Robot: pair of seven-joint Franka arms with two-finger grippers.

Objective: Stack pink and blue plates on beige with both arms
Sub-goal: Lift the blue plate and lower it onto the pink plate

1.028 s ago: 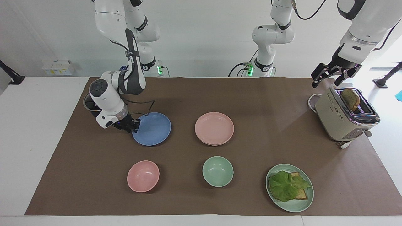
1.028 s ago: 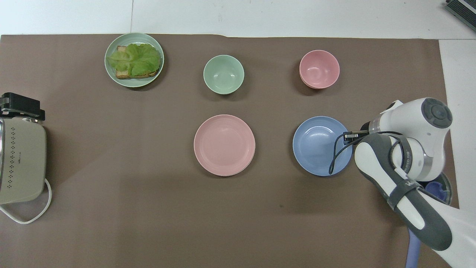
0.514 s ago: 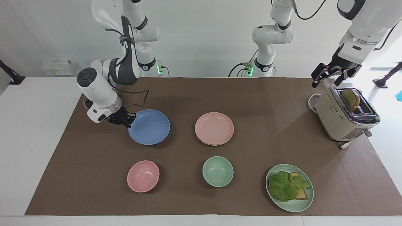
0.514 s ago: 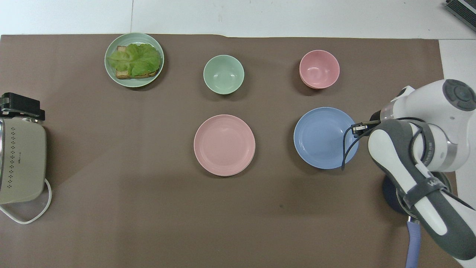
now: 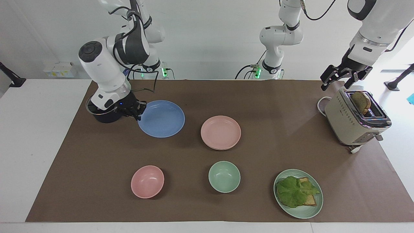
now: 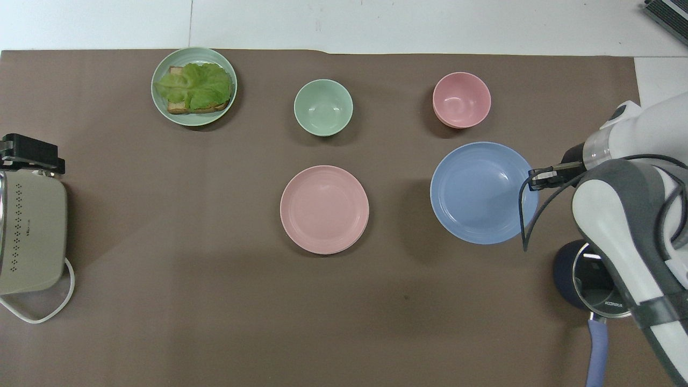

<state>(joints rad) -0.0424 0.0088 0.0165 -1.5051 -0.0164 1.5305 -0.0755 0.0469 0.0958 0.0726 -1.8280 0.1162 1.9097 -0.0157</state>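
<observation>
The blue plate [image 5: 161, 118] [image 6: 481, 192] hangs level well above the brown mat, toward the right arm's end of the table. My right gripper [image 5: 137, 110] [image 6: 537, 177] is shut on the blue plate's rim. The pink plate [image 5: 220, 131] [image 6: 324, 208] lies at the middle of the mat on another plate. Of that plate, the beige [image 5: 223, 149], only a thin pale rim shows. My left gripper [image 5: 342, 79] [image 6: 29, 153] waits open and empty in the air over the toaster's end farthest from the robots.
A dark pot with a glass lid [image 5: 103, 115] [image 6: 591, 277] stands under my right wrist. A pink bowl [image 5: 147, 181] [image 6: 461, 100], a green bowl [image 5: 224, 176] [image 6: 323, 107] and a green plate [image 5: 304, 215] [image 6: 193, 121] with lettuce and toast lie farthest from the robots. The toaster [image 5: 355, 119] [image 6: 29, 231] holds bread.
My right gripper closed on the blue plate's rim and lifted the plate off the mat, carrying it up and a little away from the robots. The left arm has not moved.
</observation>
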